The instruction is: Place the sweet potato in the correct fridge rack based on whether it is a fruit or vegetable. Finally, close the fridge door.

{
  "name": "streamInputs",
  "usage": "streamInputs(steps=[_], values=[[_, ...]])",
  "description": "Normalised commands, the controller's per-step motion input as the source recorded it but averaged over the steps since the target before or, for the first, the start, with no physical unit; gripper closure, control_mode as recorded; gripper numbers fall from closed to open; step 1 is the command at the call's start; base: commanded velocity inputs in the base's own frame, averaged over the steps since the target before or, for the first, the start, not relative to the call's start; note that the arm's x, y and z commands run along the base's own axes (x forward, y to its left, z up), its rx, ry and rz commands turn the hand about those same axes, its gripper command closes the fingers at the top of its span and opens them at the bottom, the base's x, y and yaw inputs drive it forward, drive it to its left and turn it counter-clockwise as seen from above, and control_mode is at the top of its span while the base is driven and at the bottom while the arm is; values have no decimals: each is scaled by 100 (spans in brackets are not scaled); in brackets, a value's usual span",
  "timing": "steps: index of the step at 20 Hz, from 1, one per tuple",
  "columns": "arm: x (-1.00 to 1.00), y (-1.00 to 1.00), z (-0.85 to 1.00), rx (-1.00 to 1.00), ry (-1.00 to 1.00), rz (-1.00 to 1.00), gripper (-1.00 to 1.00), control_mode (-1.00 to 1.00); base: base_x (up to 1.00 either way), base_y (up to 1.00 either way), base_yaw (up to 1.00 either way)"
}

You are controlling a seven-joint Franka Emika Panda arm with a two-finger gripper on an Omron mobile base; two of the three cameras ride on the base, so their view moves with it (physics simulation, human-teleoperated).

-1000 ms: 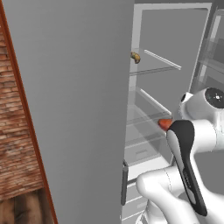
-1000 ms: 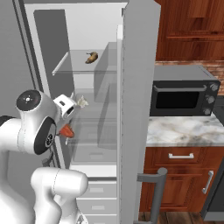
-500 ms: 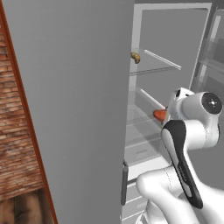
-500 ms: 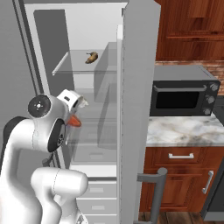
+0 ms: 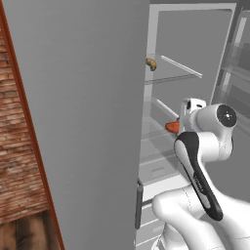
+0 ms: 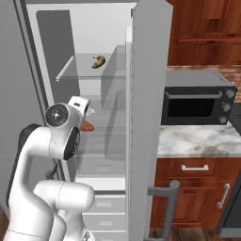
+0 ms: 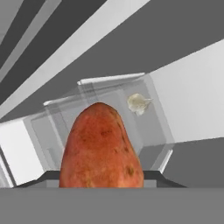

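Note:
My gripper [image 5: 177, 123] is shut on the orange-red sweet potato [image 5: 171, 127], held inside the open fridge. The tuber [image 6: 87, 126] hangs near the front of the second glass fridge rack [image 5: 159, 105], at about its height; I cannot tell whether it touches the glass. In the hand view the sweet potato [image 7: 100, 148] rises between my fingers and hides their tips. The fridge door [image 6: 147, 117] stands wide open on the right, edge-on, with its bar handle [image 6: 170, 207] low down and clear inner bins [image 5: 239, 63].
A yellowish-brown curved item [image 5: 151, 63] lies on the topmost glass shelf [image 6: 77, 70]. A small white bulb [image 7: 139, 103] sits in a clear compartment ahead of the hand. The plain grey door [image 5: 83, 122] stands at the left. A microwave [image 6: 197, 101] sits on the marble counter [image 6: 202, 139].
The arm has lifted the hand and carried the sweet potato upward and deeper into the fridge, from below shelf height to the second shelf's level. The grip stays shut.

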Motion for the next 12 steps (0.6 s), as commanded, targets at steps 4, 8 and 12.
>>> streamInputs(steps=[4,8,12], values=[[43,0,-14,-10,0,16,100,-100,0,0,0],[44,0,-17,-11,0,14,100,-100,0,0,0],[52,0,-22,-9,0,9,100,-100,0,0,0]])
